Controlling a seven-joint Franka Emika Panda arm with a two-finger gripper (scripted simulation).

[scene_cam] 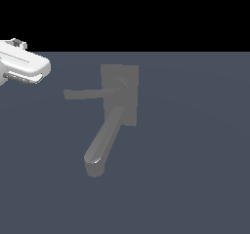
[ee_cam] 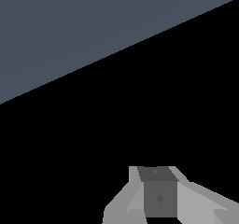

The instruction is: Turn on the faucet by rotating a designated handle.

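Faucet (scene_cam: 119, 94) stands upright on the grey floor (scene_cam: 195, 155), its thin handle (scene_cam: 84, 94) jutting toward the exterior view's left, spout (scene_cam: 101, 147) angling away, so the bar end looks free to push. Hand (scene_cam: 22, 77) sits well apart at the left edge, near nothing; whether clenched or released, cannot tell. No markings or writing anywhere.

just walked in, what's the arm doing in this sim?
A Panda arm is set to turn on a grey faucet by rotating its thin handle, but nothing is being touched. The arm sits at the exterior view's left edge, well apart from the fixture. The handle points toward that side from the base plate; the thick spout angles away from the plate. The wrist view shows only floor, black background and gripper parts; open or shut is unclear.
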